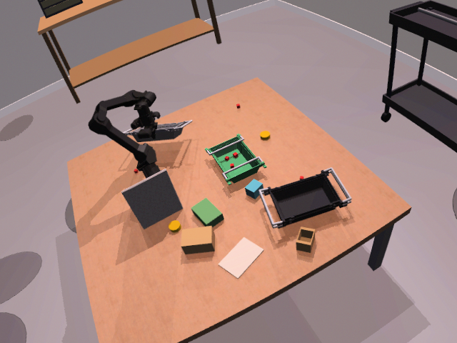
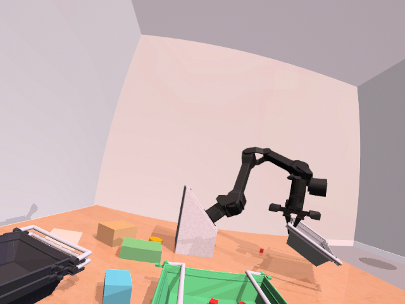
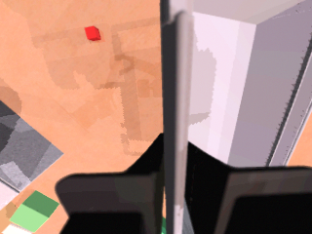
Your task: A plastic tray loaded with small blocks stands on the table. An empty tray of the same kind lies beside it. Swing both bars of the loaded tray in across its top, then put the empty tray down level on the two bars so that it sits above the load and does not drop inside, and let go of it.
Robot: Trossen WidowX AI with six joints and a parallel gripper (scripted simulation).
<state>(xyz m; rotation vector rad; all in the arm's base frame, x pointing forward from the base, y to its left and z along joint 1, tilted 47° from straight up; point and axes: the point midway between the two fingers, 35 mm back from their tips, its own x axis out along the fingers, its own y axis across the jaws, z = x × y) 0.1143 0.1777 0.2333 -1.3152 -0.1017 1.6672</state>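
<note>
The green loaded tray (image 1: 245, 174) (image 2: 216, 282) stands on the table. Small red blocks (image 1: 235, 154) (image 2: 213, 301) lie inside it. Both of its wire bars lie in across its top: one bar (image 1: 241, 165) (image 2: 181, 282) near the blue cube, the other bar (image 1: 226, 146) (image 2: 257, 287) near the opposite end. My gripper (image 1: 148, 134) (image 2: 292, 225) (image 3: 168, 136) is shut on the long side rim of the grey empty tray (image 1: 164, 133) (image 2: 305, 247) (image 3: 244, 97). This tray hangs steeply tilted above the table, beside the green tray. Parts of its rim are hidden behind the fingers.
A larger black tray (image 1: 313, 214) (image 2: 42, 284) stands past the blue cube (image 1: 253, 188) (image 2: 118, 284). A dark upright panel (image 1: 151, 199) (image 2: 196, 225) stands by the arm's base. A green block (image 1: 206, 211) (image 2: 141, 250) and a tan block (image 1: 197, 239) (image 2: 116, 232) lie near it.
</note>
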